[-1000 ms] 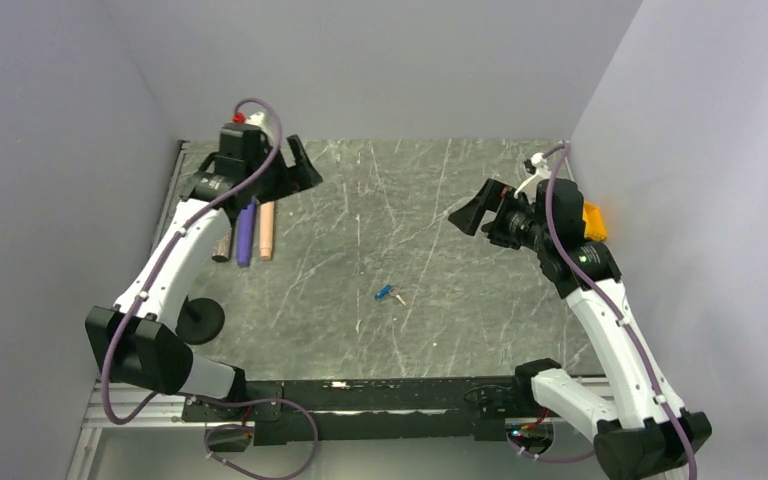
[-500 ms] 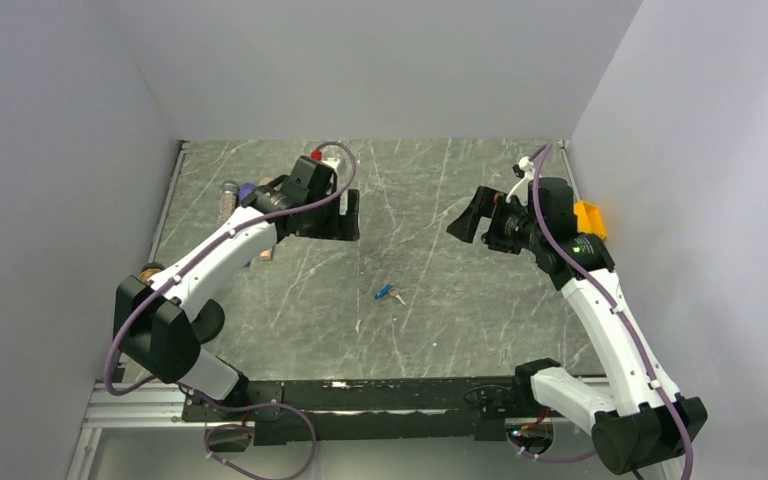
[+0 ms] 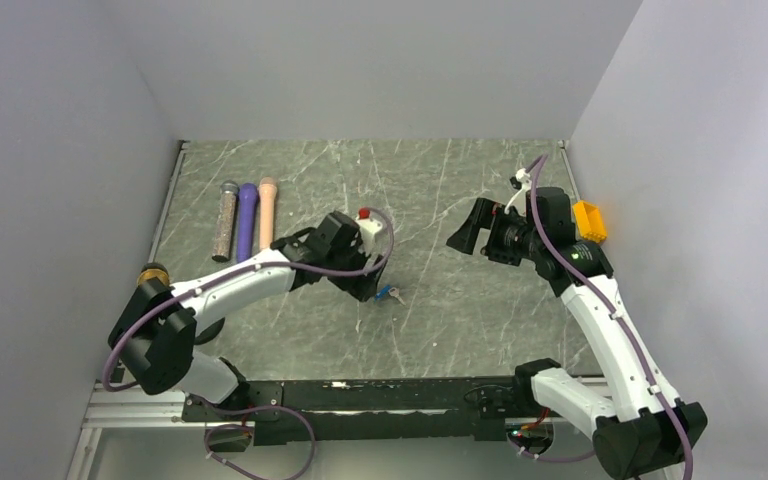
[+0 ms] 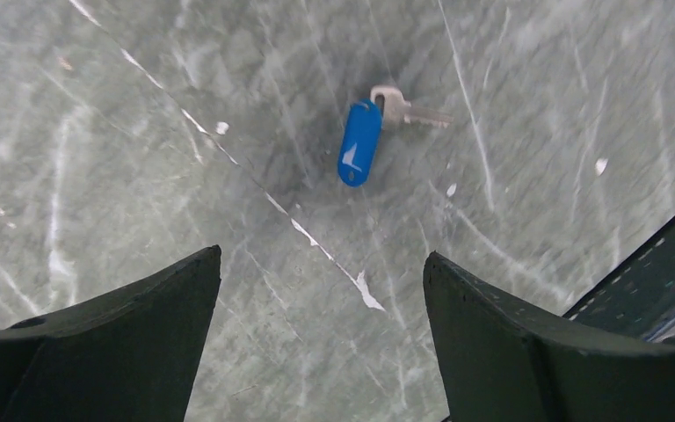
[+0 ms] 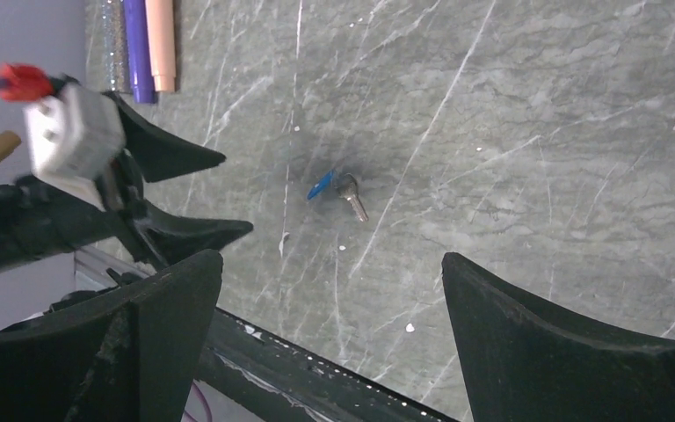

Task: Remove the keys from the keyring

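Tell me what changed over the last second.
The left gripper swung from the far-left corner toward the middle and now hovers open right by the keys, holding nothing. The keys and the three sticks stayed put; the right gripper, open, barely shifted.

1. Two dark fingers of the left gripper (image 4: 321, 257) stand wide apart at the bottom
2. Beyond the gap, the keys (image 4: 360, 145), silvery beside a blue tag, lie flat on the grey marbled table (image 4: 123, 149), untouched
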